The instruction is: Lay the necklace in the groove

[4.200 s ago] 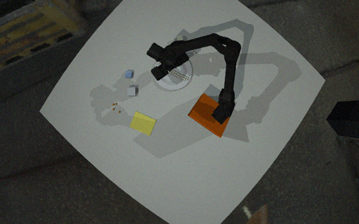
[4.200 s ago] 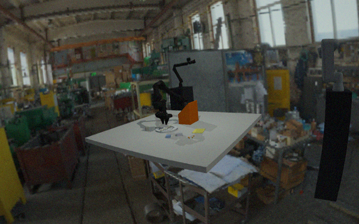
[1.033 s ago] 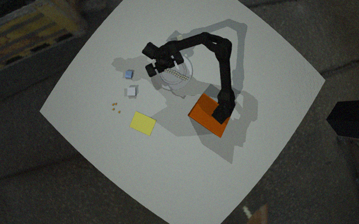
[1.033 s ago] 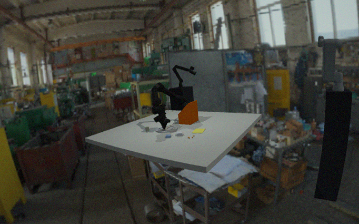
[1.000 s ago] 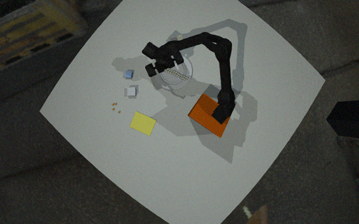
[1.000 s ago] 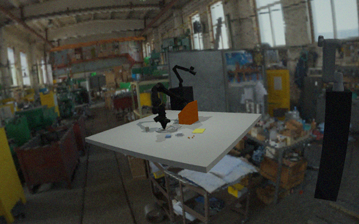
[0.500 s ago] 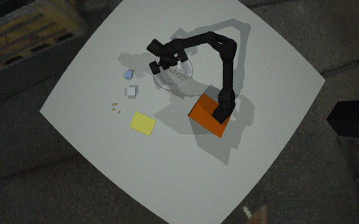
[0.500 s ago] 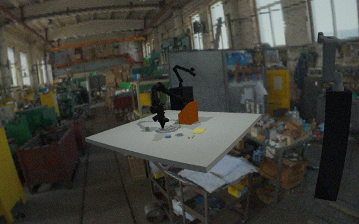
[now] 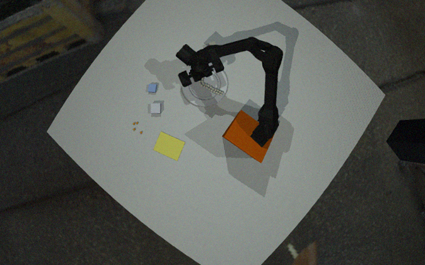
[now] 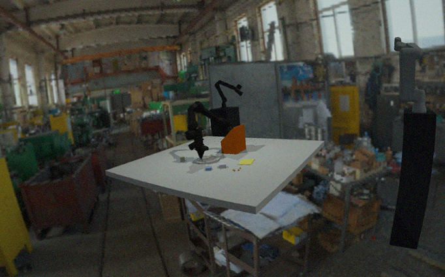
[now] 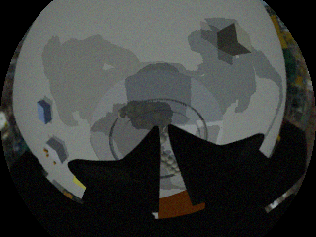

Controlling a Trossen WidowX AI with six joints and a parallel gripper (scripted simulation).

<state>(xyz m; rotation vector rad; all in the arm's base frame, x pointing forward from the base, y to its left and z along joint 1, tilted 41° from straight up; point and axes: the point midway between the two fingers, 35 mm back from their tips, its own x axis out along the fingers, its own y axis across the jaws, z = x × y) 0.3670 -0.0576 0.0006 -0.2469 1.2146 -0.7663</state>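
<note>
The round bead board (image 9: 223,81) (image 10: 217,160) (image 11: 214,106) is pale, with a circular groove, and lies flat on the table. My gripper (image 9: 199,80) (image 10: 200,158) (image 11: 163,129) points down over it, its tips close together low above the board. The pearl bead necklace (image 9: 212,88) (image 11: 170,164) runs in a close double strand across the board's inside towards the orange block, not around the groove. Its near part passes between the tips, and the gripper looks shut on it. Beyond the tips it lies in dark shadow in the wrist view and is hard to make out.
A blue block (image 9: 152,88) (image 10: 208,168) (image 11: 44,112), a pale grey block (image 9: 155,108) (image 11: 56,149), small orange pieces (image 9: 134,129) and a yellow sheet (image 9: 169,146) (image 10: 246,161) lie beside the board. A tall orange block (image 9: 238,132) (image 10: 233,141) stands near the arm's base. A small cube (image 10: 182,159) stands behind.
</note>
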